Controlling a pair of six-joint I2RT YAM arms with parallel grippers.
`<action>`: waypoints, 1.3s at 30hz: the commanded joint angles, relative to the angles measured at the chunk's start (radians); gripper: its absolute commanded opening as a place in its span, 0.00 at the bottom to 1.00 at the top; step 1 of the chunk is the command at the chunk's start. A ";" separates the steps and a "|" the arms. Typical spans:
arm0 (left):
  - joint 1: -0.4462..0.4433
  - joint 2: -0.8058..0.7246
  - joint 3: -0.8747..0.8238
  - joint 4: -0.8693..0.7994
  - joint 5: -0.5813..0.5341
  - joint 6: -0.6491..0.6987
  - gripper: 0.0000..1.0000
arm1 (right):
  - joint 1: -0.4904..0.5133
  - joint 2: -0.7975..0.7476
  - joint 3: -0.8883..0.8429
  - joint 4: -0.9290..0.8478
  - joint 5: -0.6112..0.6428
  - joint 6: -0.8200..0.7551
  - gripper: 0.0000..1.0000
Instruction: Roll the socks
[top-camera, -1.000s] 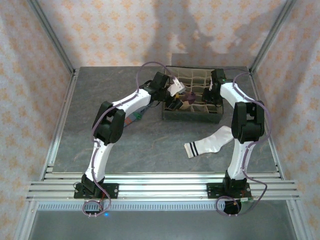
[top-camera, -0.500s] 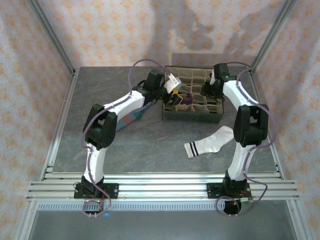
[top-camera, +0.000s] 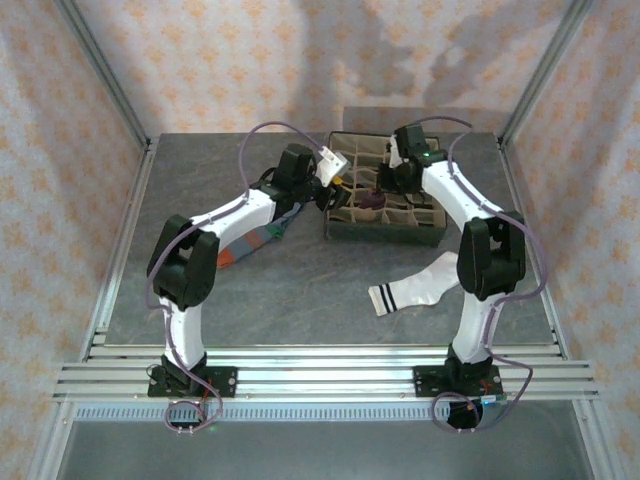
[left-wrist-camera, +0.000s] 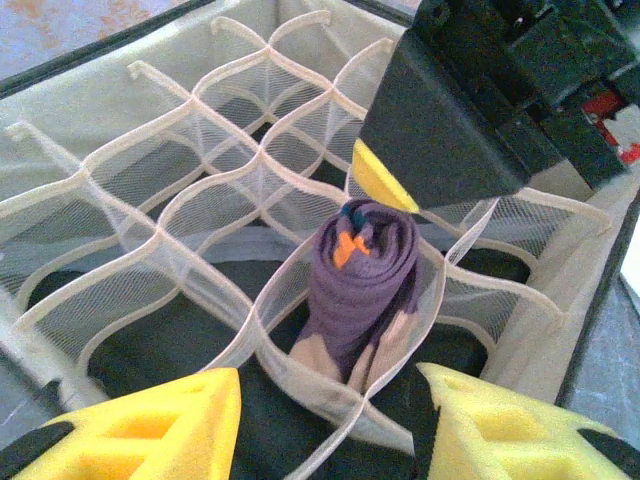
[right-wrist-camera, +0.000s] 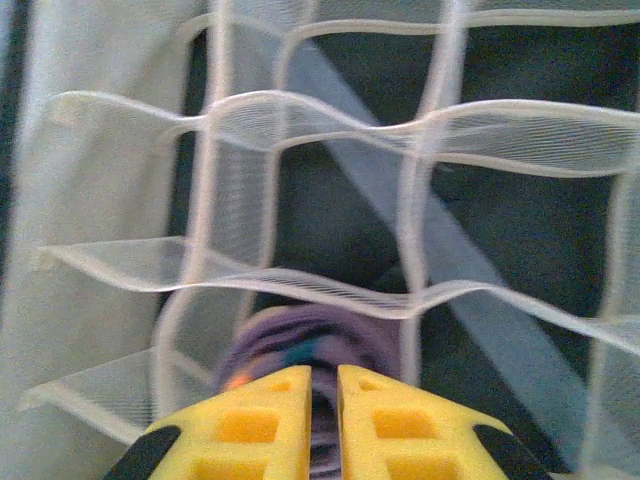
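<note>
Update: rolled dark purple sock with peach toe (left-wrist-camera: 364, 283) now sits upright in one cell near the middle of the dark box of beige mesh grid compartments (top-camera: 385, 238).

Left gripper (left-wrist-camera: 330, 425) has backed off from over the grid to the box's left edge since a second ago. Its yellow foam fingers are apart and hold nothing.

Right gripper (right-wrist-camera: 323, 420) has swung left across the box and now hangs right over the roll. Its fingers are together with nothing visibly between them; my guess is it's tamping the roll down.

So purple looks done. White sock with black cuff stripes (top-camera: 420, 284) lies flat on the grey table (top-camera: 300, 300) in front of the box. Grey-blue sock with green heel (top-camera: 265, 237) lies flat under the left arm. Neither is rolled yet.
</note>
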 joint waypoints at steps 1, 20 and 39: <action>0.020 -0.081 -0.055 0.040 -0.052 -0.026 0.49 | 0.018 0.020 0.030 -0.009 -0.002 0.016 0.13; 0.134 -0.253 -0.298 -0.044 -0.257 -0.087 0.48 | 0.031 0.120 0.108 -0.060 0.083 -0.025 0.10; 0.343 -0.198 -0.371 -0.442 -0.525 -0.451 0.41 | 0.209 -0.055 -0.001 -0.004 0.132 0.034 0.27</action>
